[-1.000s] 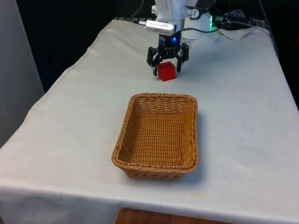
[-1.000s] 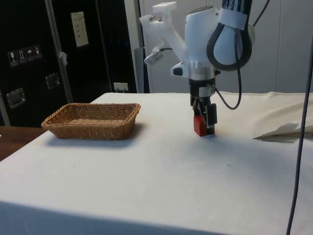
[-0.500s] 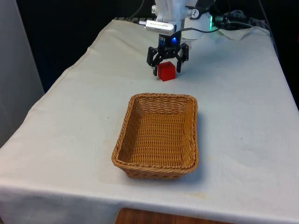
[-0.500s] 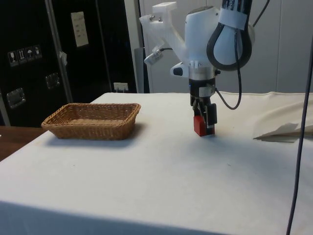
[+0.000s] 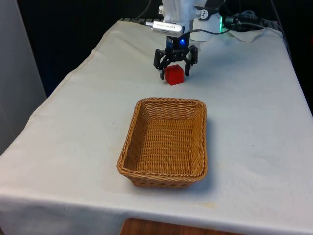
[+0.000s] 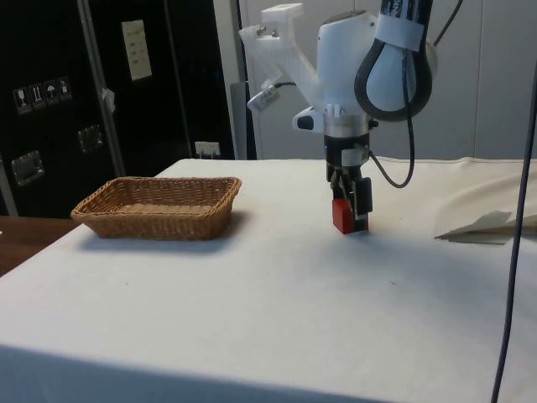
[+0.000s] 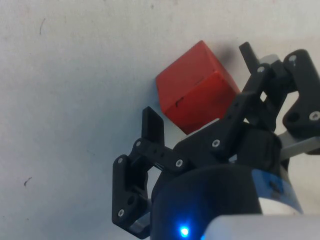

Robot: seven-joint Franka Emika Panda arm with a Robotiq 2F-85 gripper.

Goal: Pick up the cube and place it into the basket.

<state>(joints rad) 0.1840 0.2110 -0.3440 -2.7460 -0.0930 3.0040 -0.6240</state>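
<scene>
Black gripper (image 5: 175,71) straddles the red cube (image 5: 174,75), fingers spread apart on either side of it. Nearest the front camera sits the wicker basket (image 5: 166,142) on the white cloth (image 5: 73,132); beyond it the cube rests on the cloth.

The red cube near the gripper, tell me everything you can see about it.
The red cube is a small solid block with flat, matte faces and crisp edges; a dark scuff marks one face in the wrist view. It rests on the white tablecloth, beyond the empty woven wicker basket and apart from it. The black two-finger gripper is lowered around it, one finger on each side, not yet clamped.
</scene>
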